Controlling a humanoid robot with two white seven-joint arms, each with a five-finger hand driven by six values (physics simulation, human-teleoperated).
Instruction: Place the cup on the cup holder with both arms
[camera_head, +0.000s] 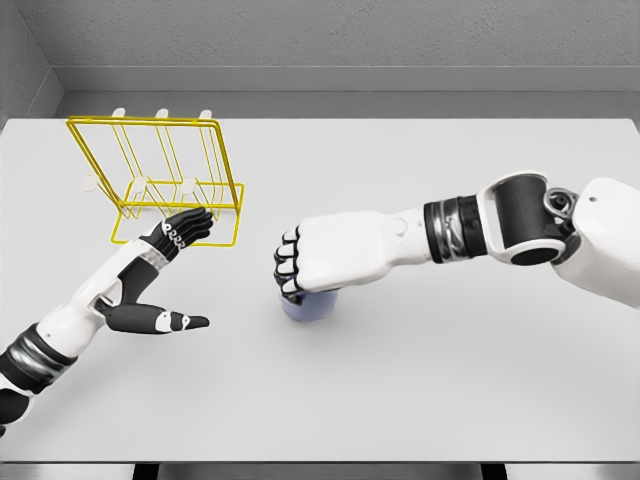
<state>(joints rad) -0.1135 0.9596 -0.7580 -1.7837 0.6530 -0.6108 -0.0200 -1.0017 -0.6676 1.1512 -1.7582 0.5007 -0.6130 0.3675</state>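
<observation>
A pale lavender cup (310, 306) stands on the white table, mostly covered from above by my right hand (292, 270). That hand's white fingers with dark joints curl down over the cup's left side and rim, closed around it. The yellow wire cup holder (160, 180) with white pegs stands at the table's back left. My left hand (170, 275) lies just in front of the holder's base, palm turned inward, fingers straight and thumb spread, holding nothing. It is about a hand's width left of the cup.
The white table (450, 380) stretches wide to the right and front. Grey walls rise behind its far edge. My right forearm (460, 228) crosses the table's middle right.
</observation>
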